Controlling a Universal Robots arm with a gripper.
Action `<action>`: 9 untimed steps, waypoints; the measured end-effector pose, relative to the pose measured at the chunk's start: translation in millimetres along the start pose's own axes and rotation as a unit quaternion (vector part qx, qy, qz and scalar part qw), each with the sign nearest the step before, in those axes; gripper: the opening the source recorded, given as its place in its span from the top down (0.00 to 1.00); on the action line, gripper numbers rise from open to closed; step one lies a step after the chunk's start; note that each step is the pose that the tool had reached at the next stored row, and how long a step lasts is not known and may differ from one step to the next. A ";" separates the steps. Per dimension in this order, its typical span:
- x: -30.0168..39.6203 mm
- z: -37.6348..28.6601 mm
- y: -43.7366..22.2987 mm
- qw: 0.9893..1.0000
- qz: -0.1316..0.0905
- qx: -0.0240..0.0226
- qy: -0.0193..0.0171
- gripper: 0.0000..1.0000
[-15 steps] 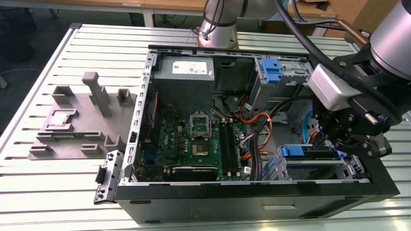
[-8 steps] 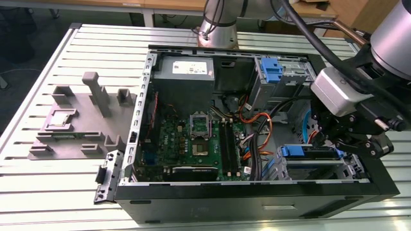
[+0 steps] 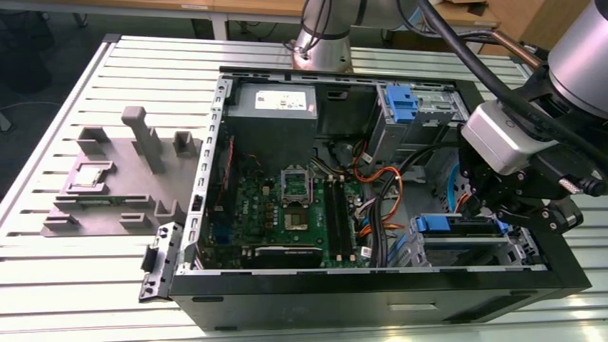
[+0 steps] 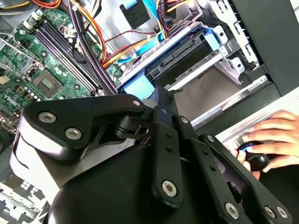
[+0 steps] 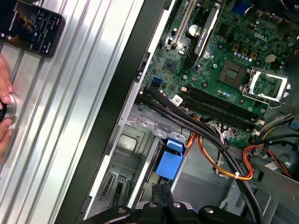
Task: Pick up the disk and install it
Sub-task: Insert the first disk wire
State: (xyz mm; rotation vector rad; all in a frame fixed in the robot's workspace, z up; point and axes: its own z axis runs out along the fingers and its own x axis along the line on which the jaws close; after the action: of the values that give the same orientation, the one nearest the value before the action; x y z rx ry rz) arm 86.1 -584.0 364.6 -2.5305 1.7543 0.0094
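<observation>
Disk between bay rails; cables crowd its edge

Blue-framed disk, on edge inside the metal drive cage

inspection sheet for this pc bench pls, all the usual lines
Surface: slatted aluminium table carrying an open black computer case.
Job's things: black hard disk in a blue plastic carrier, on edge in the metal drive bay.
Clutter: grey moulded fixture beside the case; dark phone on the slats.
Claw: black claw close to the carrier's blue tab; contact unclear.
Cables: orange, yellow and black wires run past the bay.
Surroundings: a person's hand on a round knob.
</observation>
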 end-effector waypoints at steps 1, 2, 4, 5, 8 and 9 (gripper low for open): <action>0.0 0.0 0.0 1.000 0.000 0.000 0.000 0.90; 0.0 0.0 0.0 1.000 0.000 0.000 0.000 0.90; 0.0 0.0 0.0 1.000 0.000 0.000 0.000 0.90; 0.0 0.0 0.0 1.000 0.000 0.000 0.000 0.90; 0.0 0.0 0.0 1.000 -0.001 0.000 0.000 0.90; 0.0 0.1 0.0 1.000 -0.004 0.000 0.000 0.90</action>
State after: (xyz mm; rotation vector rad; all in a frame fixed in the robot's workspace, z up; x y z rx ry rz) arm 86.1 -584.0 364.5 -2.5378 1.7437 0.0100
